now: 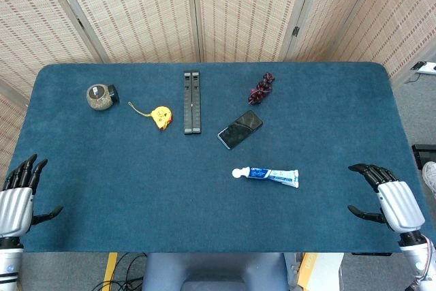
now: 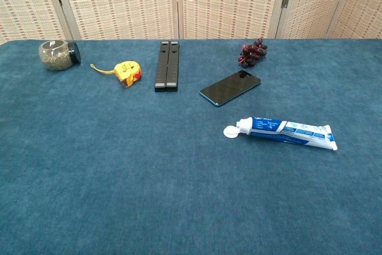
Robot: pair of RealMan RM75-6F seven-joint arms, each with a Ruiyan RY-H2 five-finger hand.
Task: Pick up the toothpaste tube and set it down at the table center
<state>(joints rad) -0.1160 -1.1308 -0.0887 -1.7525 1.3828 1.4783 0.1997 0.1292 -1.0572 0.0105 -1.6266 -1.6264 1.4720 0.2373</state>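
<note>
Nothing of the task is being shown as done: the toothpaste tube (image 1: 267, 175) is lying flat on the blue table (image 1: 136, 195), toward the right of the middle and on the near half, its white cap pointing to the left and its crimped end to the right, and it is not being touched by either hand. The right hand (image 1: 385, 199) is being held at the near right edge of the table, well apart from the tube, fingers spread and nothing grasped; the left hand (image 1: 20, 192) is being held at the near left edge, likewise released and empty. Neither hand is being caught in the chest view. The whole job is judged to be left: the reach, the grasp, the lift and the short carry leftward to the centre. Further back, other things are being seen: a dark phone (image 1: 240, 129) just behind the tube, a bunch of dark grapes (image 1: 261, 87) beyond it, a pair of black bars (image 1: 191, 102) lying side by side at the middle rear, a yellow tape measure (image 1: 160, 116) and a small jar (image 1: 101, 96) to the left. The path from the right hand to the tube is being blocked by nothing visible; only the phone is judged near enough to be brushed during the carry
</note>
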